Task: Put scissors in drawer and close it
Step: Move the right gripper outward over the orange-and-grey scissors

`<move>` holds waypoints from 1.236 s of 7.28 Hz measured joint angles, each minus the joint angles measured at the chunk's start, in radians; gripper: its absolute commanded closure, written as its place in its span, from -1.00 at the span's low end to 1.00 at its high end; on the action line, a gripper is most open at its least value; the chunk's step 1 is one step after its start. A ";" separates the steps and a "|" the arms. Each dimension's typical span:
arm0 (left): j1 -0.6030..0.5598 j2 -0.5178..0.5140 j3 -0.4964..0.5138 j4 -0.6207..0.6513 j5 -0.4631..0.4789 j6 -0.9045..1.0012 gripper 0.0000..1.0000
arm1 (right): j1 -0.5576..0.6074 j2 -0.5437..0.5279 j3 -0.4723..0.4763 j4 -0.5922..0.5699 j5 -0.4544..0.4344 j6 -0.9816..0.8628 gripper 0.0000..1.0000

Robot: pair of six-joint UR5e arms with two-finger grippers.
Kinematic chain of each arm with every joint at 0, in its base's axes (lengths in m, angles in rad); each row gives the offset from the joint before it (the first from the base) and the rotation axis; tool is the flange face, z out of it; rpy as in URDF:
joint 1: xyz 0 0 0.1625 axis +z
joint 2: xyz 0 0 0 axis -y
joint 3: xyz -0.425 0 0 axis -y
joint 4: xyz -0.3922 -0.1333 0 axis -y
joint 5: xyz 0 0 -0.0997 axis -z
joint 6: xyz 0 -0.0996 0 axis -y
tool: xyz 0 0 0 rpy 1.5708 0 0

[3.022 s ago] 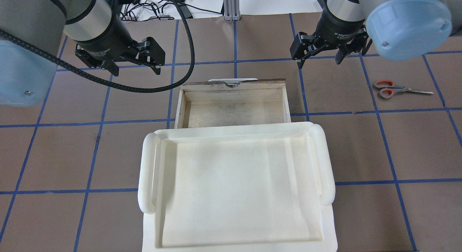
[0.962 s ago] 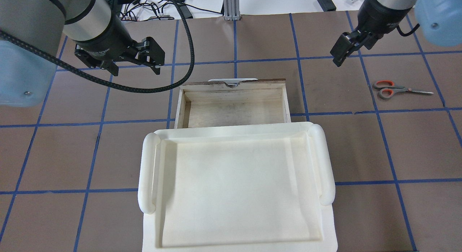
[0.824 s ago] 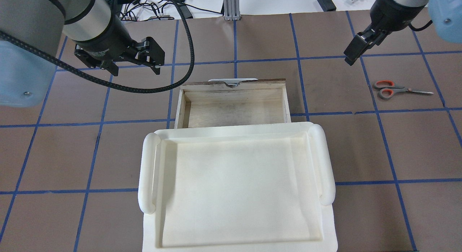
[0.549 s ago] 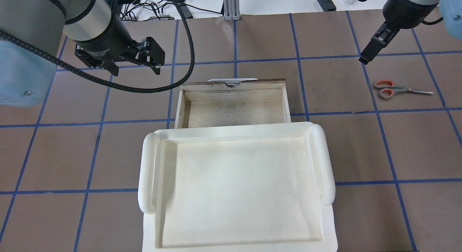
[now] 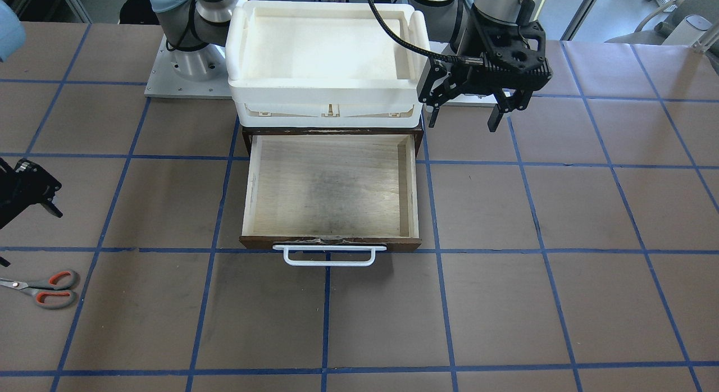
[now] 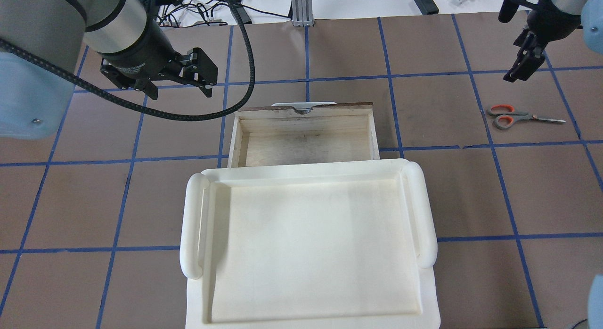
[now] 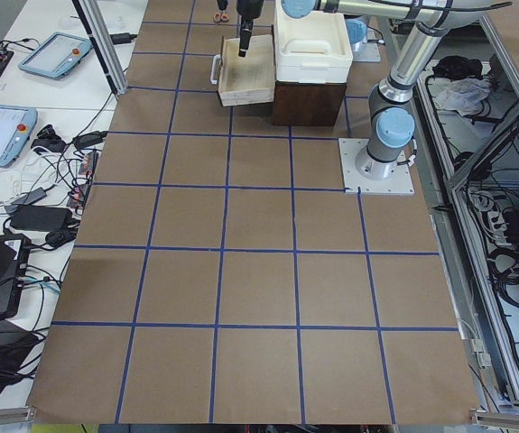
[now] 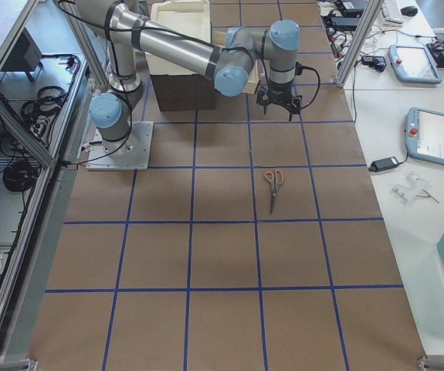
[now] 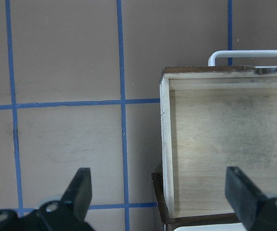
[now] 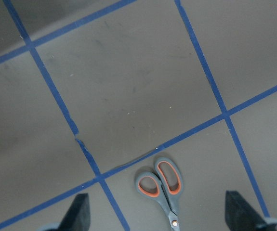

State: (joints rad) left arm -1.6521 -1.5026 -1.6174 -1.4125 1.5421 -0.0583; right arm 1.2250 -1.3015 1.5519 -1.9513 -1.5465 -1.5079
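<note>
Nearest the robot, a white bin (image 6: 301, 170) sits on top of a dark cabinet (image 7: 306, 101). The drawer (image 6: 304, 147) stands pulled out from under it, away from the robot. Its pale floor is bare, and its dark front with the white handle (image 5: 329, 263) is at the far end.

The left gripper (image 6: 179, 91) hangs above the table (image 6: 94, 201) at the drawer's left side. Its fingers are spread wide and hold nothing. In its wrist view, the drawer's left wall and front corner lie between the two fingers.

The scissors (image 6: 511, 117) lie flat on the table, well apart from the drawer on the robot's right. They are outside the drawer and just beyond a line of blue tape (image 6: 471, 147). Their blades are together. The orange-lined loops point toward the drawer's side and the tips point away to the right.

The right gripper (image 6: 514, 73) hovers above the table near the scissors, touching neither. The overhead view shows it edge-on, so its fingers overlap there. Its wrist view shows them spread wide and holding nothing, with the scissors' loops low in the frame between them.
</note>
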 measured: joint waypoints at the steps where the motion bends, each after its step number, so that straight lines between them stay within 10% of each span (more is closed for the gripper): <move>1: 0.000 0.004 0.000 -0.004 0.001 0.001 -1.00 | -0.015 0.040 -0.002 -0.036 -0.017 -0.059 -0.98; 9: -0.001 0.017 -0.005 -0.012 -0.004 -0.001 -1.00 | -0.155 0.290 -0.003 -0.179 -0.034 -0.454 -0.99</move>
State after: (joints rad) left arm -1.6529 -1.4859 -1.6226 -1.4246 1.5380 -0.0594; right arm 1.0699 -1.0115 1.5493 -2.1307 -1.5800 -1.9620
